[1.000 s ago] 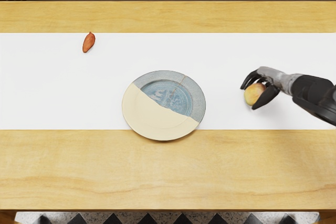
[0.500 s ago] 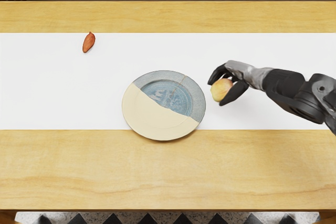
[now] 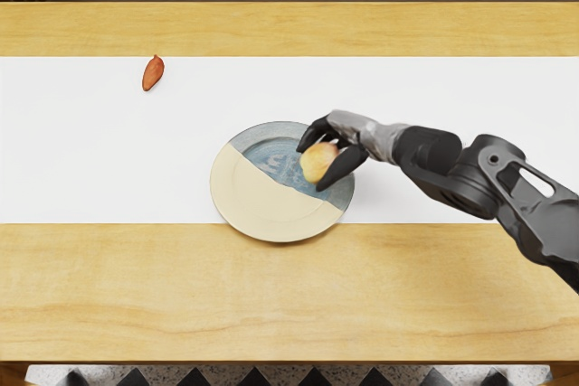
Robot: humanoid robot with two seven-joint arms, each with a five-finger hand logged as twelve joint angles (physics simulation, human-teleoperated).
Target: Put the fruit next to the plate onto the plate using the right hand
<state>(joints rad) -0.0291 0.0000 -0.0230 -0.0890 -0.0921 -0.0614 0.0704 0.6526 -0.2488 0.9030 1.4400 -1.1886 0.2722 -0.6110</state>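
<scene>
Yellow-orange fruit (image 3: 315, 161) is gripped by the curled right hand (image 3: 336, 140), positioned over the right part of the plate (image 3: 258, 214) inside its rim, so the set-down point lies straight below the hand, not sideways; contact with the plate surface cannot be determined.

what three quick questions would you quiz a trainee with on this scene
1. True or false: the right hand holds the fruit over the plate.
2. Where does the small orange thing lie? A) on the plate B) on the white cloth, far left of the plate C) in the hand
3. Fill in: the plate is part blue-grey, part ____.

Key: 1 true; 2 B; 3 cream
</scene>
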